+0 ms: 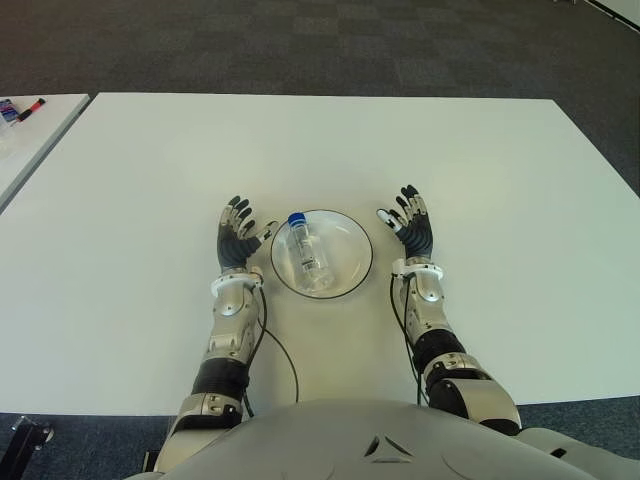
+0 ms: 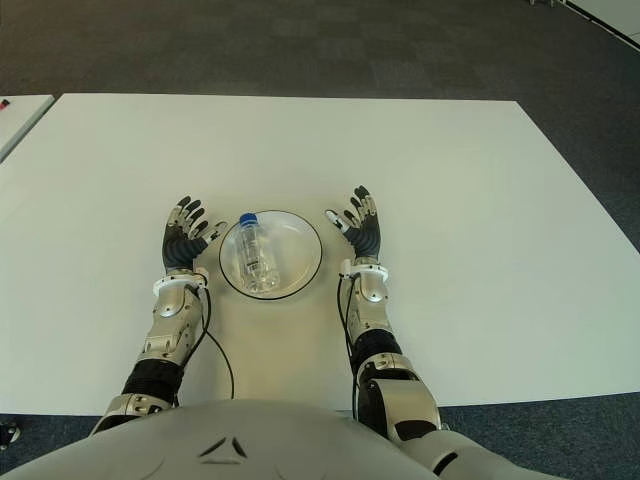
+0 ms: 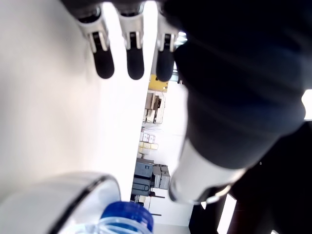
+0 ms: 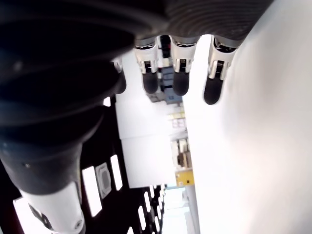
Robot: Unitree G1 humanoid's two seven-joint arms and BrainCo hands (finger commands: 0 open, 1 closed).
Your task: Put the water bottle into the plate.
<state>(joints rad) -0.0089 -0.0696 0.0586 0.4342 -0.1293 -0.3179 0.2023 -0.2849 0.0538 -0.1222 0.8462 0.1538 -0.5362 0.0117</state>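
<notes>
The clear plastic water bottle with a blue screw cap [image 1: 306,253] lies on its side inside the shallow round white plate with a dark rim line [image 1: 355,240], cap pointing toward the far edge of the surface. Its label is too small to read. The left wrist view shows the blue cap and a segment of the plate rim, both cut off at the frame edge.

The plate sits on the flat, matte white surface [image 1: 480,170], well in from the near edge and roughly midway between the side edges.

The left robot hand [image 1: 236,238] shows just beside the plate on its left; the fingers are spread and extended and hold nothing. The right robot hand [image 1: 410,227] shows just beside the plate on its right, apart from the rim, fingers likewise extended and empty. Both have dark ribbed palms, dark rounded fingertips and silver-white wrist cuffs. In each wrist view the palm fills much of the frame and three fingertips are visible in the left one, four in the right.

At the far left edge, a second white surface [image 1: 35,135] is cut off; small blue and red objects [image 1: 20,108] on it cannot be identified.
</notes>
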